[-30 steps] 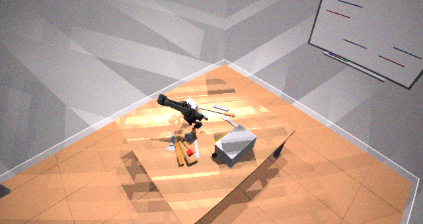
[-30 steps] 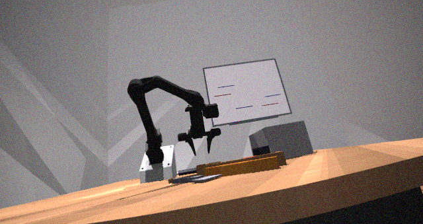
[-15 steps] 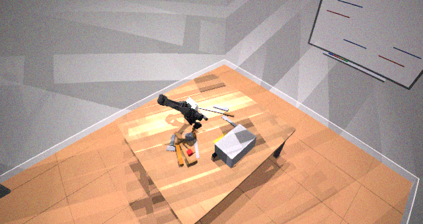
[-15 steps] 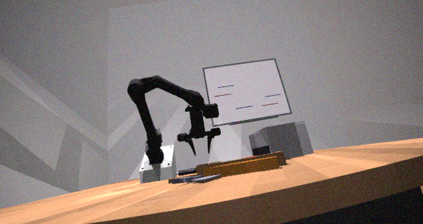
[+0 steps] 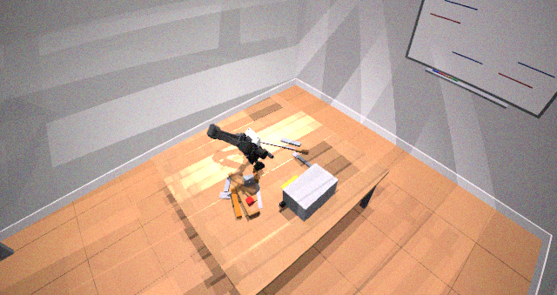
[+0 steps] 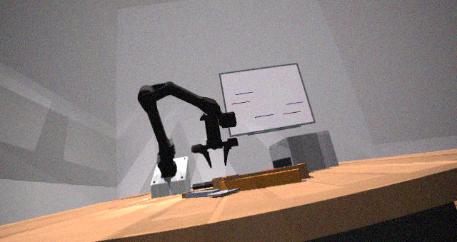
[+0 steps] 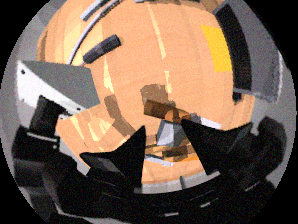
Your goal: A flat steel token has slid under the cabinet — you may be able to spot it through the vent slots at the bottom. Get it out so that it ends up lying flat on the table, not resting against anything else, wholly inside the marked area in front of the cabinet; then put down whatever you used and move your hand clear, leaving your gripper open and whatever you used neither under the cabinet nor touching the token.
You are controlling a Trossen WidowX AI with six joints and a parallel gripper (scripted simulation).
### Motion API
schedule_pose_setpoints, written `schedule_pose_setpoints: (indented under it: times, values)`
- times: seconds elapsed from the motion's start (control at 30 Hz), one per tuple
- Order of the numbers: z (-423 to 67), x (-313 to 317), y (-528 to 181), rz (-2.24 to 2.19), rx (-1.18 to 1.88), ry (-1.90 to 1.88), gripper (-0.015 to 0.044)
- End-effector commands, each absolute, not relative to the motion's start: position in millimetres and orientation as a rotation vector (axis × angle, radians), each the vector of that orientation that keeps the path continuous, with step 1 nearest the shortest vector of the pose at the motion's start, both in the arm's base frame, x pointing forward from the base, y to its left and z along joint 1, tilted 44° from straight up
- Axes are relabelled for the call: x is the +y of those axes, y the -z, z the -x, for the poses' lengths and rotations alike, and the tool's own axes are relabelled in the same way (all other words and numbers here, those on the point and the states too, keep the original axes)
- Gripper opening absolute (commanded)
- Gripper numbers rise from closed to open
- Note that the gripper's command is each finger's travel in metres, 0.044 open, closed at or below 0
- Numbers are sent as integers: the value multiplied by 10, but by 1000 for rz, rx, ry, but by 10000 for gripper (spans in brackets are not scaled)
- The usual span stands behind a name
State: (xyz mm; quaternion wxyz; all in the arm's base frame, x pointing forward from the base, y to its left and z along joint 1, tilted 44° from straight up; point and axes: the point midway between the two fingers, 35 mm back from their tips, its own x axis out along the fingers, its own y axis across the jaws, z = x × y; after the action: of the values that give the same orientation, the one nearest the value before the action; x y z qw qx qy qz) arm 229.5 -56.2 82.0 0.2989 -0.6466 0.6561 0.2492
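- Grey walls and a whiteboard (image 6: 265, 98) back a wooden table (image 5: 270, 243); the grey cabinet (image 5: 310, 191) sits on it, with a yellow patch (image 5: 289, 181) on the table at its near face, likely the marked area.
- Pointing down above the table, the gripper (image 6: 216, 155) has its jaws partly apart and nothing between them.
- Near it, loose on the table (image 6: 262, 178), lie a small grey block (image 5: 248, 180), a red block (image 5: 250, 200) and long orange and pale bars, their long axes running away from the arm's base; which would suit as a tool I cannot tell.
- More slim sticks (image 5: 291, 142) lie beyond the hand, on the far side from the bars.
- No token shows in any view; judging by the task, it is under the cabinet, off to the hand's side past the yellow patch.
- Next move, as I judge it: drop onto one long bar, gripping across its narrow width.
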Motion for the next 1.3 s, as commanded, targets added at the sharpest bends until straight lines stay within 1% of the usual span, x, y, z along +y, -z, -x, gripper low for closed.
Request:
schedule_pose_setpoints:
  times: [0.0,1.27]
  values:
    - [-2294,-559,-823,1693,1742,-635,270]
    - [-2295,-560,-824,1486,1739,-353,270]
